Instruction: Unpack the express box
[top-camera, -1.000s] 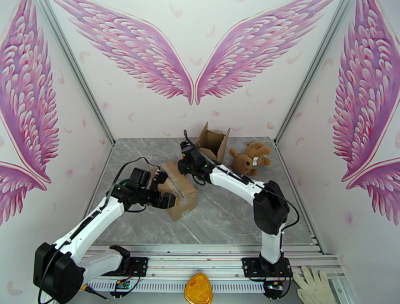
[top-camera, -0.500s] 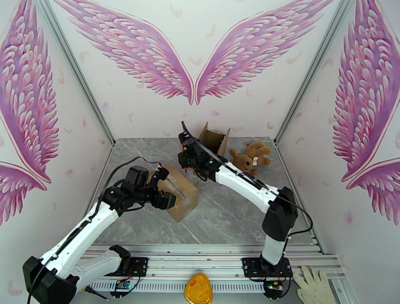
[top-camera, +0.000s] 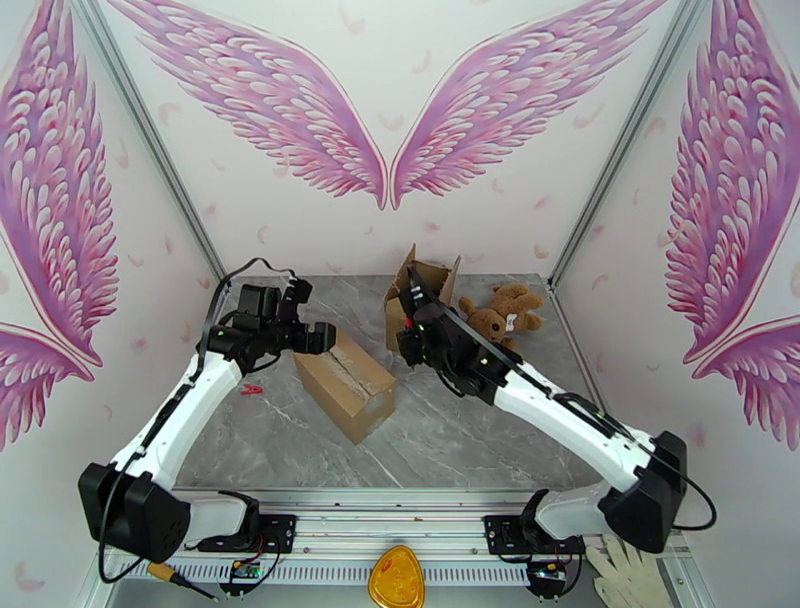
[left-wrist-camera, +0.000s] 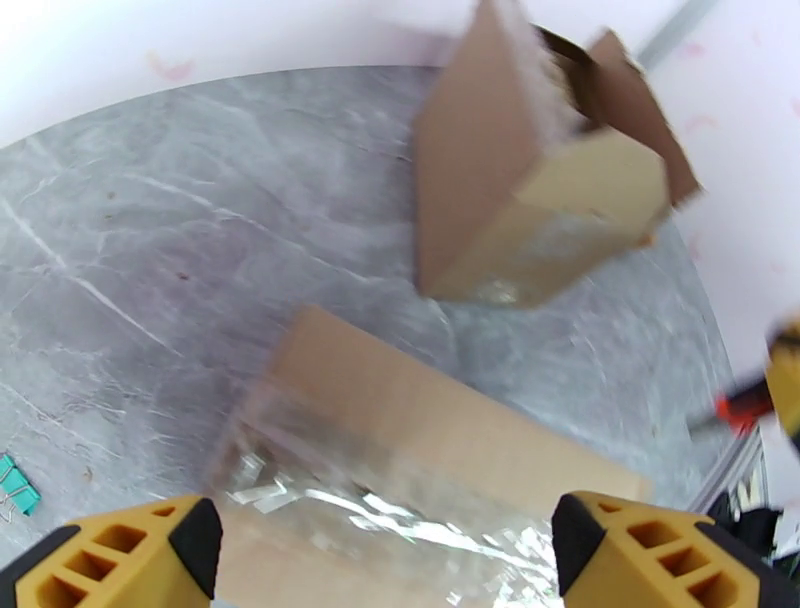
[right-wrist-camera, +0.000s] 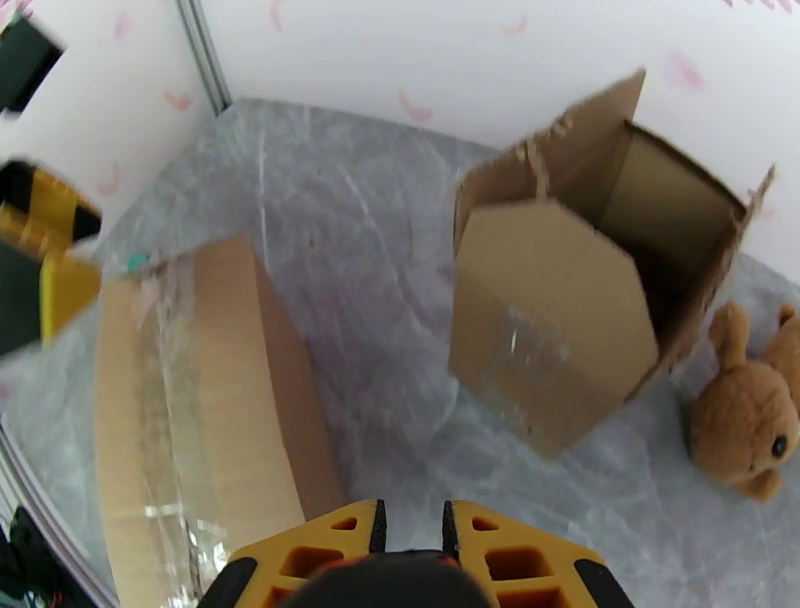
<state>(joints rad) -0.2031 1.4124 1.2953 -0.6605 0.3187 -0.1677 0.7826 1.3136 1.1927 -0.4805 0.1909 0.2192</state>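
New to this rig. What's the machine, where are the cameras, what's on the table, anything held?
Two robot arms, bolted at the near edge of a grey table. The wide picture comes from a fixed camera above and behind them: left arm on the left, right arm on the right. The other two come from cameras on each wrist; the yellow pieces are that arm's jaws. On the table sit a taped box, an open box and a teddy bear. The left jaws are open, holding nothing, above the taped box. The right jaws are shut on a small red-and-black tool, possibly a cutter.
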